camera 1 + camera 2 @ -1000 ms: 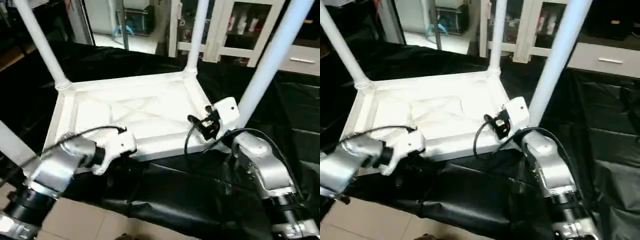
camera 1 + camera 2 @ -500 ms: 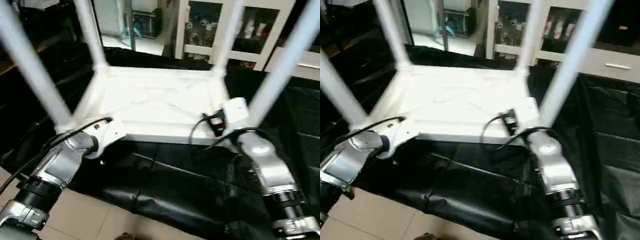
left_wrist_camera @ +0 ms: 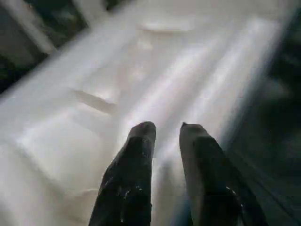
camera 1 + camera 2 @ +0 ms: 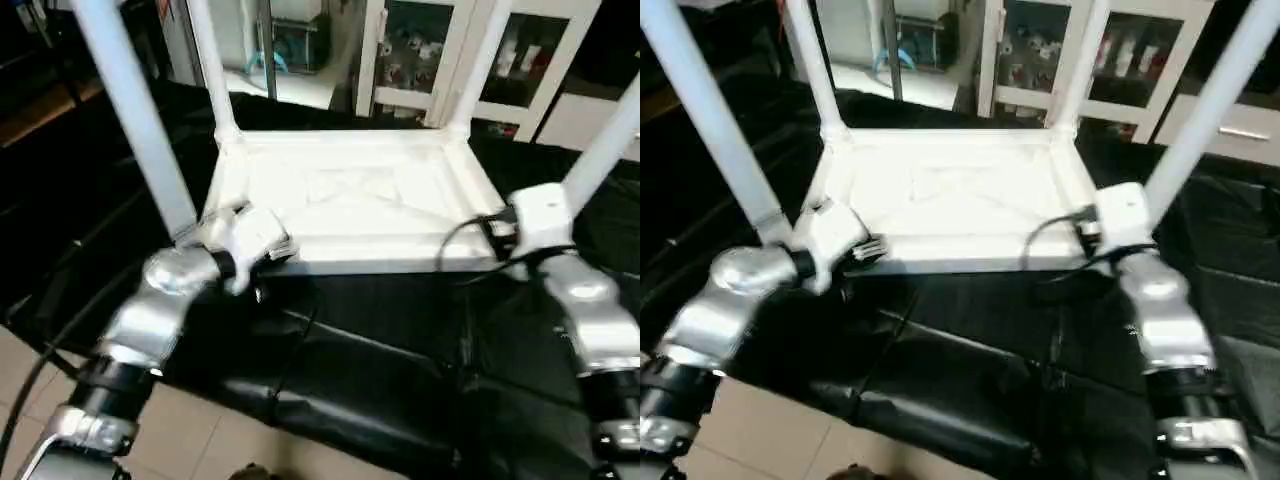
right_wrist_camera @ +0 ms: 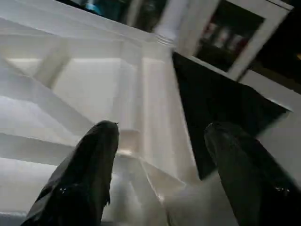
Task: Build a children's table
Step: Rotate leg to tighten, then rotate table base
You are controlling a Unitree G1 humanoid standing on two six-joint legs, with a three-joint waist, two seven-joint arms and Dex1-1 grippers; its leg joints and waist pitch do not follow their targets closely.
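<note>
Table: children's table (image 4: 350,200) lies upside down on black sheeting (image 4: 400,370), four legs up.
Left gripper (image 3: 162,134): fingers narrow, over the near rim, seemingly empty.
Right gripper (image 5: 162,136): partly open, straddling the near-right corner.
Handling: light, stiff, slick plastic; grip the rim ribs.

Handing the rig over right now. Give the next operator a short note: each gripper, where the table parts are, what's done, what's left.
Left gripper: fingers narrowly apart over the near left edge of the white plastic rectangular top; nothing visibly held.
Right gripper: partly open, straddling the top's near right corner, by the near right leg.
Top lies underside up on the black sheet.
Done: all four long tapered white tube legs stand in the corner sockets.
Left: check that the legs are tight, then turn the table onto its legs.
</note>
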